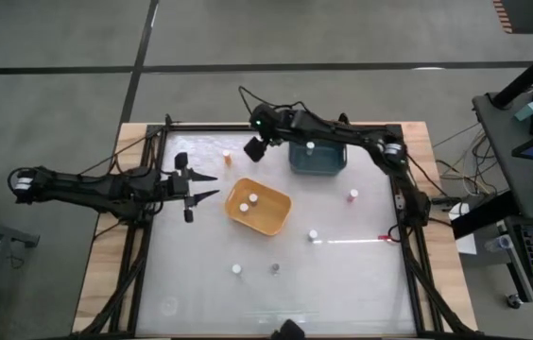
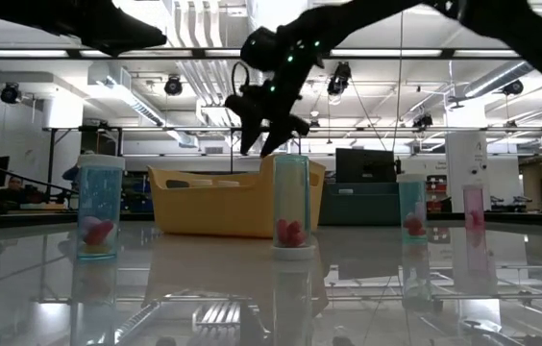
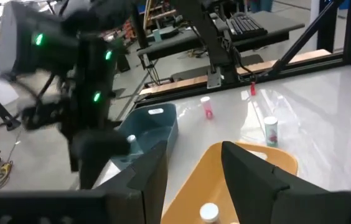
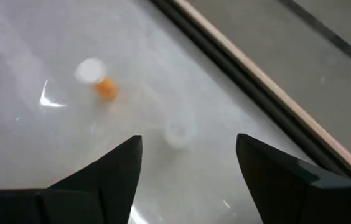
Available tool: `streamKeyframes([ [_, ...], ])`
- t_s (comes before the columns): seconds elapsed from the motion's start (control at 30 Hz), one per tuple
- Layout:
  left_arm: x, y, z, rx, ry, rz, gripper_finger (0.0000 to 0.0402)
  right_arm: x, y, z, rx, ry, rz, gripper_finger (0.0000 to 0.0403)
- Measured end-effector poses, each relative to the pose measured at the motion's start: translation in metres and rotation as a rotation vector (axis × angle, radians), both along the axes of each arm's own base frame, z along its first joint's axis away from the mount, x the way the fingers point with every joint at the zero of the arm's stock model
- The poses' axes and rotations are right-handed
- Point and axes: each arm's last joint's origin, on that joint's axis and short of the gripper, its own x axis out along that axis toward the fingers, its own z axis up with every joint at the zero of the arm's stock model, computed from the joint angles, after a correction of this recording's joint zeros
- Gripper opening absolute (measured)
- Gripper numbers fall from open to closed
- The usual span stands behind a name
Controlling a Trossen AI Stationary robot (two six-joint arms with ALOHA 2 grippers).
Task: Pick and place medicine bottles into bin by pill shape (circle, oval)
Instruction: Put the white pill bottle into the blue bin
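Observation:
The orange-yellow bin (image 1: 271,219) stands mid-table and holds two white-capped medicine bottles (image 1: 249,203). The teal bin (image 1: 318,162) stands beyond it with one bottle (image 1: 311,146) inside. My right gripper (image 1: 252,149) hangs open above the table's far side, left of the teal bin. Its wrist view shows an orange bottle with a white cap (image 4: 98,79) and a pale blurred spot (image 4: 178,133) on the table below the open fingers (image 4: 188,155). My left gripper (image 1: 212,186) waits open, level, left of the orange-yellow bin (image 3: 250,155).
Loose bottles stand upright on the table: a pink one (image 1: 352,195) at the right, a white-capped one (image 1: 313,233) past the middle, and a white-capped (image 1: 236,269) and a grey one (image 1: 273,268) toward the near edge. A black frame (image 1: 408,236) runs around the table.

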Motion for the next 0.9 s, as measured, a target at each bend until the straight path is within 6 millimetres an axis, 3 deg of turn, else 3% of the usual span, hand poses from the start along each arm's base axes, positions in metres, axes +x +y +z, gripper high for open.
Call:
streamKeyframes([
  [0.23, 0.0, 0.0, 0.001, 0.001, -0.005, 0.004, 0.0135, 0.023, -0.011, -0.031, 0.026, 0.045, 0.003, 0.0275],
  [0.53, 0.0, 0.0, 0.001, 0.019, -0.004, 0.006, 0.0135, 0.032, -0.019, -0.055, 0.037, 0.086, -0.008, 0.0277],
  [0.9, 0.0, 0.001, 0.002, 0.021, -0.005, 0.022, 0.0135, 0.033, -0.02, -0.063, 0.028, 0.094, 0.001, 0.0274],
])
